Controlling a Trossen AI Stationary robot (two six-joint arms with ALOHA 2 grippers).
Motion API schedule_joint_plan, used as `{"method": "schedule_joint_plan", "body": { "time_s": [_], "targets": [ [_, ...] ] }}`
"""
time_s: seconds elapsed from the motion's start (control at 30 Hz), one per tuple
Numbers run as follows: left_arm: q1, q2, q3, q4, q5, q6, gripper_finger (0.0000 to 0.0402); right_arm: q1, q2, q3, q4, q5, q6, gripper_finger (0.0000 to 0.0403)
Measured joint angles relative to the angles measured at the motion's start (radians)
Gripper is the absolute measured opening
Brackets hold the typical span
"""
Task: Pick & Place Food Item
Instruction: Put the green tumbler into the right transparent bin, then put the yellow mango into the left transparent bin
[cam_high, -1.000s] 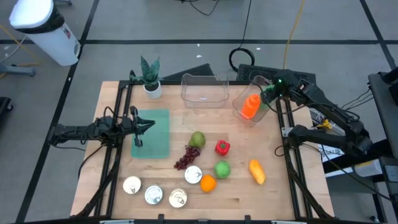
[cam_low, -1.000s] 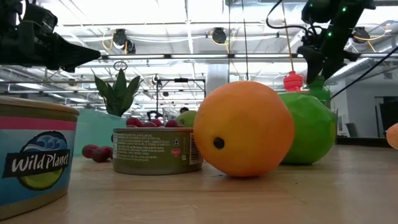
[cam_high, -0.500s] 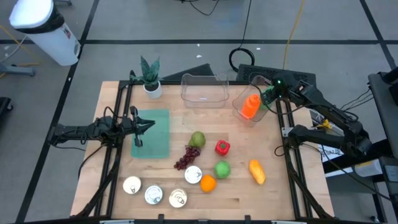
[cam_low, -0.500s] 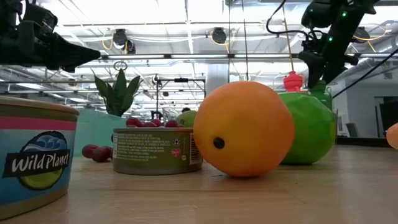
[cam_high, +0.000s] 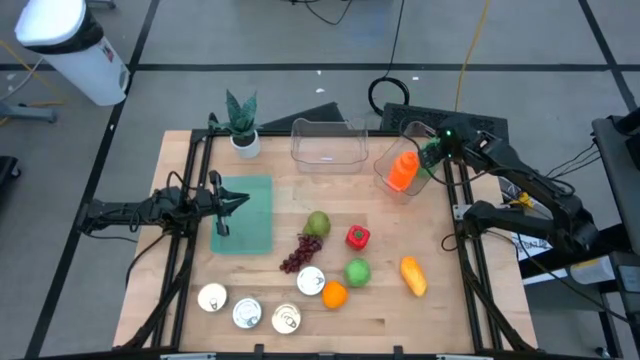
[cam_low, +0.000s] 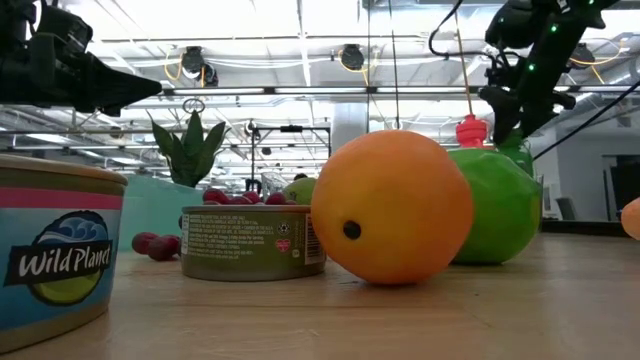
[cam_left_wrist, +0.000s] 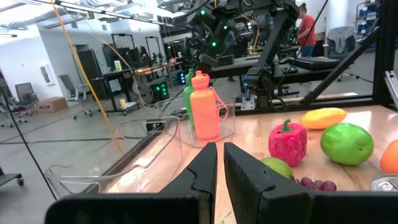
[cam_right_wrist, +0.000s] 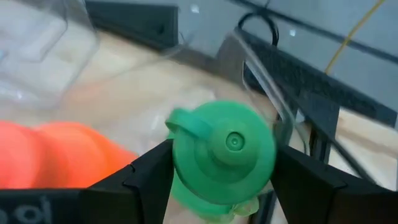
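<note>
The right tool has lowered slightly, fingers straddling (not gripping) the upright green bottle.

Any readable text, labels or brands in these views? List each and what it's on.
"Wild Planet": on the blue label of the nearest can, low view.
Olive-green label on the second can, low view: lines of small print and a small red mark, too small to read.
Can lids in the high view: nothing legible.
Orange bottle and green bottle: no lettering visible.
</note>
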Motion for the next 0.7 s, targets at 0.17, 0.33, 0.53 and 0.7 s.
{"method": "schedule_joint_plan", "body": {
  "time_s": [0.17, 0.33, 0.53, 0.7],
  "targets": [
    [0.0, 0.0, 0.0, 0.0, 0.0, 0.0, 0.0042, 0.0, -0.011, -0.002, 0.016, 0.001, -0.01, 0.0263],
    [0.0, 0.0, 0.0, 0.0, 0.0, 0.0, 0.0042, 0.0, -0.041, -0.002, 0.049, 0.003, -0.019, 0.0279],
    [0.0, 0.0, 0.0, 0.0, 0.0, 0.0, 0.0042, 0.0, -0.101, -0.002, 0.091, 0.004, -0.045, 0.0281],
    [0.0, 0.0, 0.0, 0.0, 0.0, 0.0, 0.0042, 0.002, -0.169, 0.003, 0.109, 0.0, -0.048, 0.0275]
  ]
}}
